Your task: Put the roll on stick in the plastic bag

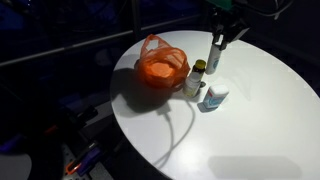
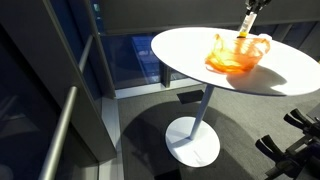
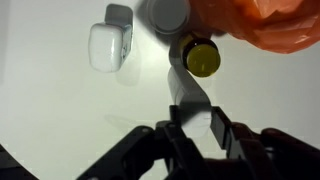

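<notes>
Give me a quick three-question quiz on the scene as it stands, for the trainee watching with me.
1. True or false: the roll on stick already lies inside the plastic bag.
2. What colour is the cap of the dark bottle beside the bag? A red, B yellow, C green.
3. What does the gripper appear to hold between its fingers?

Key:
1. False. It is outside the bag, up at the gripper.
2. B.
3. The roll on stick.
</notes>
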Controlling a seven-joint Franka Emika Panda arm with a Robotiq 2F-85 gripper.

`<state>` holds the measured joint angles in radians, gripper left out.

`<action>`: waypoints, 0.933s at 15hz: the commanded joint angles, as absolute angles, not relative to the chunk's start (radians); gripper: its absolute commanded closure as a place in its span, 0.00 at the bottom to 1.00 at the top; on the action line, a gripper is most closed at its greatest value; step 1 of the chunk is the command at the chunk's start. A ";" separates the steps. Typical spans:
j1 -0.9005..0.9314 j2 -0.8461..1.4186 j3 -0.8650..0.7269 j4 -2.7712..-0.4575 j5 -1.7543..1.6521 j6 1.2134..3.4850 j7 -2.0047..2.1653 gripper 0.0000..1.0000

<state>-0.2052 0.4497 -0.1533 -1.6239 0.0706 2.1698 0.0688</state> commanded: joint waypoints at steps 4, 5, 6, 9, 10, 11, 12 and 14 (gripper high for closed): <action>-0.160 0.324 -0.138 -1.671 0.057 2.169 0.064 0.88; -0.152 0.314 -0.134 -1.677 0.055 2.169 0.064 0.88; -0.143 0.301 -0.129 -1.686 0.054 2.168 0.060 0.88; -0.119 0.264 -0.117 -1.734 0.046 2.169 0.058 0.88; -0.112 0.253 -0.113 -1.753 0.047 2.169 0.057 0.88; -0.107 0.245 -0.109 -1.769 0.049 2.168 0.055 0.88; -0.102 0.237 -0.104 -1.790 0.052 2.167 0.053 0.88; -0.094 0.221 -0.098 -1.827 0.050 2.165 0.055 0.88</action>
<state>-0.1001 0.2762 -0.1073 -1.7557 0.0660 2.1689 0.0674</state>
